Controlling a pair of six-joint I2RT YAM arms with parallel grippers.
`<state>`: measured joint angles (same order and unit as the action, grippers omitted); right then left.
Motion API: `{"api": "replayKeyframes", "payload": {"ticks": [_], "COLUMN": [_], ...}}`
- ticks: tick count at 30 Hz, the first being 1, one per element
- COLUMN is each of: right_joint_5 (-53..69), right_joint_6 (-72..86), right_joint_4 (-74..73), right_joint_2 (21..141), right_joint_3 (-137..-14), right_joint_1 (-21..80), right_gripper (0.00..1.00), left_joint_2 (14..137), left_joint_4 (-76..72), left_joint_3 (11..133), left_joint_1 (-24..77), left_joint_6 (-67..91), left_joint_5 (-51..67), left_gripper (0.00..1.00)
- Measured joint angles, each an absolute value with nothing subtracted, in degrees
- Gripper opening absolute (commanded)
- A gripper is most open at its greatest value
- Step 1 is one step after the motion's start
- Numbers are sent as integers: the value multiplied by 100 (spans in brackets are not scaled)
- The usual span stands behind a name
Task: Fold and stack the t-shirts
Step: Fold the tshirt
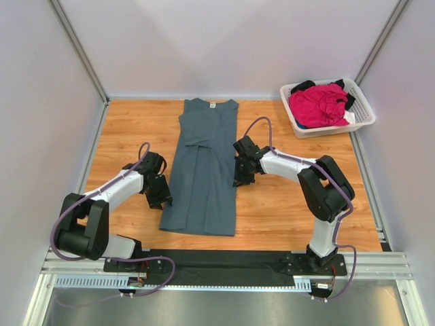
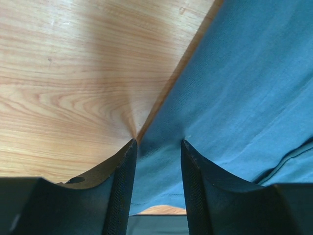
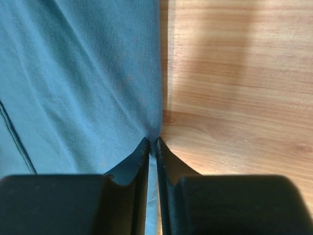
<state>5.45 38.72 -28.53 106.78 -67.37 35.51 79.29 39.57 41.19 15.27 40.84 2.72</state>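
Blue-grey t-shirt (image 1: 200,176): lies flat on the wooden table (image 1: 129,129), about mid-table between the two arms. Collar at the far end, hem at the near end.
Shape: long narrow panel with both sides turned in over the middle. Narrower at the collar and wider at the hem, and the hem end leans slightly left.
Surface: slate blue-grey knit. Lengthwise fold lines run down the centre, and one slanted crease crosses below the chest. A stitched seam shows in the wrist views.
Neck label (image 1: 211,104): small pale tab inside the collar, at the far edge.
Left gripper (image 2: 159,143): low at the shirt's left edge, toward the hem. Its fingers (image 2: 122,186) are spread with a clear gap and straddle the cloth edge. Cloth lies in the gap, the left tip sits right at the edge line, and wood shows beyond it.
Right gripper (image 3: 152,141): at the shirt's right edge, about mid-length. Its fingers are pressed almost together, pinching the edge of the cloth. Fine creases run into the tips.
Basket (image 1: 326,129): white slatted plastic, in the far right corner, well apart from the spread shirt.
Magenta t-shirt (image 1: 318,105): bunched on top inside the basket, unfolded.
Black t-shirt (image 1: 304,86): crumpled beneath and beside the magenta one, showing at the basket's far-left and right rim.
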Motion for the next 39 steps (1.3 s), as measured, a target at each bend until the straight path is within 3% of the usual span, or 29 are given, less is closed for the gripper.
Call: {"api": "replayKeyframes", "payload": {"ticks": [2,4,27,31,35,36,38,39], "right_joint_5": [545,548,375,379,427,451,469,482], "right_joint_6": [3870,3889,3745,3667,3658,3658,3638,3614], "right_joint_4": [-2851,-2847,-2823,-2812,-2792,-2808,-2897,-2965], "right_joint_2": [10689,10707,10230,10165,10033,9985,9931,9918], "right_joint_3": [-6737,-6737,-6136,-6058,-5887,-5833,-5802,-5806], "right_joint_1": [3551,3551,3024,3017,3017,3017,3017,3017], "right_gripper": [3,0,1,0,1,14,27,41], "left_joint_2": [7935,7942,7334,7605,8346,8576,8986,9251], "left_joint_4": [3913,3857,3795,3809,3793,3804,3739,3743], "left_joint_3": [4117,4095,3830,4296,5502,5887,6558,6947], "left_joint_1": [1527,1527,1527,1527,1527,1520,1494,1463], "left_joint_6": [4084,4084,4185,4060,3852,3806,3732,3701], "left_joint_5": [314,353,722,797,849,849,832,838], "left_gripper": [48,47,47,47,49,49,49,49]}}
